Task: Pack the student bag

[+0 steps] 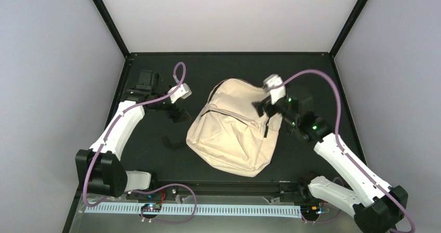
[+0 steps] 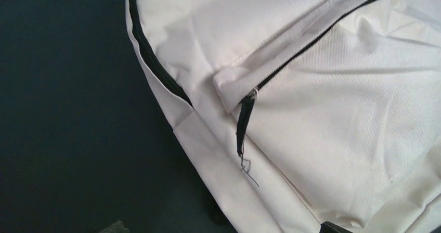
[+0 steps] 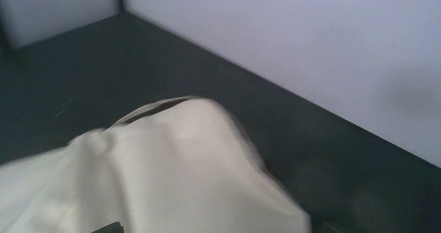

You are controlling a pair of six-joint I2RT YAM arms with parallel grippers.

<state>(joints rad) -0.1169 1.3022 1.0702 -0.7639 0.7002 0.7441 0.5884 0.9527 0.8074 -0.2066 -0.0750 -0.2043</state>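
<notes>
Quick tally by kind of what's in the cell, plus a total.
Cream backpack: 1
Robot arms: 2 (left arm, right arm)
Purple cables: 2 (left cable, right cable)
Total: 5

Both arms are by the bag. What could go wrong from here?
1. The front pocket's zipper pull is thin, limp and frayed; a tool could slip off it.
2. The bag lies loose on the table; tugging the zipper may drag it instead of opening it.
3. The right wrist view is blurred, so aiming the right tool is unreliable.
</notes>
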